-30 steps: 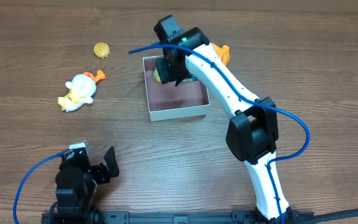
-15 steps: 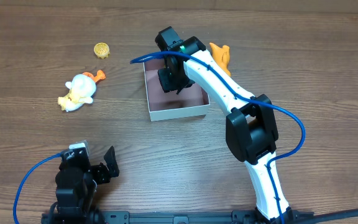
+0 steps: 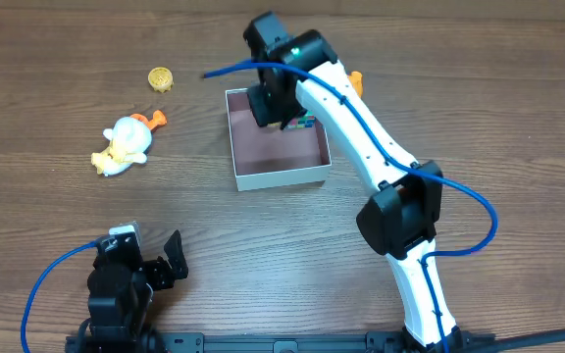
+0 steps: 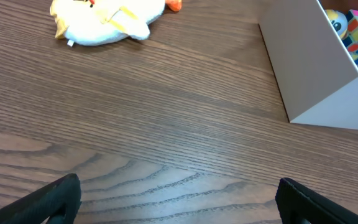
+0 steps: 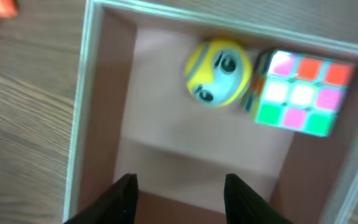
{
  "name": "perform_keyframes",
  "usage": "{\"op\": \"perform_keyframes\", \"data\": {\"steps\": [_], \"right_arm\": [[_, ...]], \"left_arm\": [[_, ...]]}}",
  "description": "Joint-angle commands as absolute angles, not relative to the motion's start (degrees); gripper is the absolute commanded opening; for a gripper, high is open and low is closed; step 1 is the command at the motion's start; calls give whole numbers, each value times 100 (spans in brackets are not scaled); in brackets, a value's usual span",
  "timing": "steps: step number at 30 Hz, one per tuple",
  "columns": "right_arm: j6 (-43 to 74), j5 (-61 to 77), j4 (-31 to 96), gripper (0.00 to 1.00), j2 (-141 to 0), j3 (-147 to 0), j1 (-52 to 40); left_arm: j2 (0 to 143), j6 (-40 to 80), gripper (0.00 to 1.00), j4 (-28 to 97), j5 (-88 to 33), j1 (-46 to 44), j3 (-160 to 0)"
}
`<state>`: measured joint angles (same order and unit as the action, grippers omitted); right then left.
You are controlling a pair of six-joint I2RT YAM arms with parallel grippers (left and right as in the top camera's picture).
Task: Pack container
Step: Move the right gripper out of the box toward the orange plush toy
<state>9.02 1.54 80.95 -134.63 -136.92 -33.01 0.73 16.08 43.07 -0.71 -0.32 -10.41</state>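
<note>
Broadly, we see a brown wood-grain tabletop point(image 3: 479, 88) filling every view; nothing of the room beyond it shows. A little past its middle sits the container point(image 3: 281, 178), opening upward, its white walls turned slightly out of line with the tabletop's edges. We find no long axis to speak of, since it looks about square. The right arm point(image 3: 361, 137) reaches over it from the near right, and the right tool point(image 3: 268, 108) hangs above the container's far half. In the right wrist view, its fingers point(image 5: 124, 198) stand spread over the pink-brown floor, released, with nothing between them. The left tool point(image 3: 173, 260) rests well apart from the container at the front left, its dark fingers point(image 4: 55, 199) wide apart and empty. Inside, against the far wall, a colored cube point(image 5: 300, 93) lies just beside a yellow ball with a face point(image 5: 219, 73). To the left on the tabletop lie a white duck toy point(image 3: 123, 145) and, beyond it, a small gold disc point(image 3: 161, 78). An orange toy point(image 3: 354, 81) peeks out beside the right arm, outside the container.
</note>
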Motion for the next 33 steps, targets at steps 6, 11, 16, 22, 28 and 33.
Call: {"op": "perform_keyframes", "data": {"steps": [6, 11, 16, 22, 28, 33], "right_arm": [[1201, -543, 8499, 54, -13384, -14798, -2185], [1175, -497, 8274, 53, -13386, -14663, -1313], [1017, -51, 7863, 53, -13386, -14022, -1046], [1044, 16, 7288, 50, -13386, -12838, -1048], [1041, 45, 6810, 49, -13386, -12092, -1048], [985, 185, 6624, 49, -13386, -11865, -1066]], "left_arm": [[27, 1496, 100, 4298, -106, 8, -985], [27, 1498, 100, 4298, -106, 8, -985], [27, 1498, 100, 4298, -106, 8, -985], [27, 1498, 100, 4298, -106, 8, -985], [27, 1498, 100, 4298, -106, 8, -985], [27, 1498, 100, 4298, -106, 8, -985]]}}
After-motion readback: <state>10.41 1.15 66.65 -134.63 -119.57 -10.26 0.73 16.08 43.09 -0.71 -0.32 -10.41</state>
